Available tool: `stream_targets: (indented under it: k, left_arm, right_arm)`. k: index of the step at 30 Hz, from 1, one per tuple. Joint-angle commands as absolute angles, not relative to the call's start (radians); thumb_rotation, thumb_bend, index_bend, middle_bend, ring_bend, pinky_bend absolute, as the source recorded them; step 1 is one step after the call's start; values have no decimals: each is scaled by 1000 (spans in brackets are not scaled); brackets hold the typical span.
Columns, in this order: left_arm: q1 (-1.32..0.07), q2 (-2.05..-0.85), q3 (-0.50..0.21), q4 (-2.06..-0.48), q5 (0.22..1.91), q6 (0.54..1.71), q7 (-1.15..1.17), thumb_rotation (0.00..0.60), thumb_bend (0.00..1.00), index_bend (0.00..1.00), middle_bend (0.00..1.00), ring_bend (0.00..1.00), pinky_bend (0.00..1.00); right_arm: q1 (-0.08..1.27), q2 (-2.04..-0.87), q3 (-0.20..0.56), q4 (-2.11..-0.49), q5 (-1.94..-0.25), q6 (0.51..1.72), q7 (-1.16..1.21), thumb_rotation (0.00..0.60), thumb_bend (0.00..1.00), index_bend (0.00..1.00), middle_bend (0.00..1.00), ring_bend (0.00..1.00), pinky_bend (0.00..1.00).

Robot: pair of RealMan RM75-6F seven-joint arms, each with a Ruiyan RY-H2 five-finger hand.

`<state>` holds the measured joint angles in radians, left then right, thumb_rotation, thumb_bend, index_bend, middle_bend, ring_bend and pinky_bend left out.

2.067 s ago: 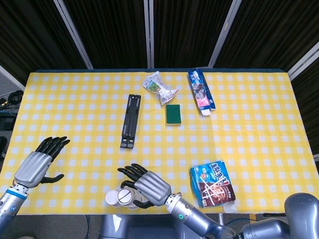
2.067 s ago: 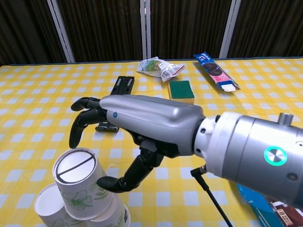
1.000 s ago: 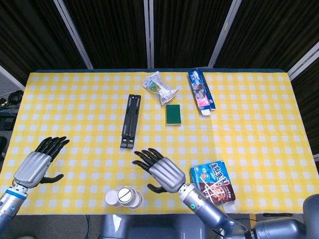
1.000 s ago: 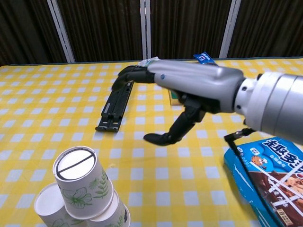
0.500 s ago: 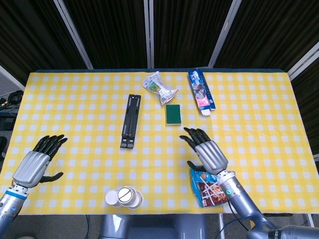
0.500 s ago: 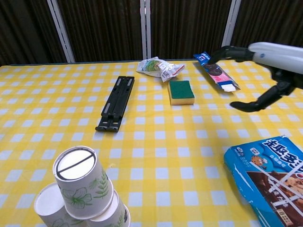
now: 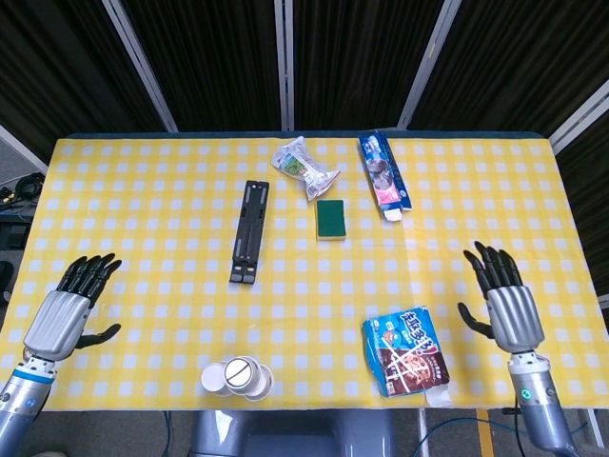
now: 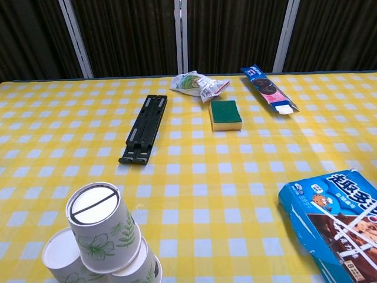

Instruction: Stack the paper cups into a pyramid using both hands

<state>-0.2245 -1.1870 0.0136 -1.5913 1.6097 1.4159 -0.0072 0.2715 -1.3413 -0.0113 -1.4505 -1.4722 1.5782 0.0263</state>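
Note:
White paper cups with green leaf prints (image 8: 100,236) stand in a small pyramid at the table's near edge, left of centre; one upside-down cup (image 8: 95,219) sits on top of the lower ones. The head view shows the same stack of cups (image 7: 238,377) from above. My left hand (image 7: 65,311) hovers open at the near left, well apart from the stack. My right hand (image 7: 506,299) is open at the near right edge, far from the cups. Neither hand shows in the chest view.
A blue cookie box (image 7: 406,350) lies at the near right. A black folding stand (image 7: 249,231), a green sponge (image 7: 330,219), a crumpled wrapper (image 7: 304,167) and a blue biscuit packet (image 7: 383,175) lie further back on the yellow checked table (image 7: 143,190).
My right hand has let go of the top cup and swung away from the stack to the far right edge, leaving the chest view. The left hand has barely shifted.

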Motion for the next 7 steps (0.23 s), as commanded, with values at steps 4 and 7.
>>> stream_targets:
  k: [4, 7]
  left_arm:
    - [-216, -1209, 3, -1568, 1600, 1432, 0, 600, 191, 0, 0, 0, 0]
    - [-211, -1213, 1, -1559, 1600, 1440, -2, 600, 190, 0, 0, 0, 0]
  right_arm:
    - [220, -1374, -21, -1357, -1515, 1620, 99, 600, 228, 83, 0, 0, 0]
    - [210, -1381, -14, -1337, -1536, 1638, 105, 600, 228, 82, 0, 0, 0]
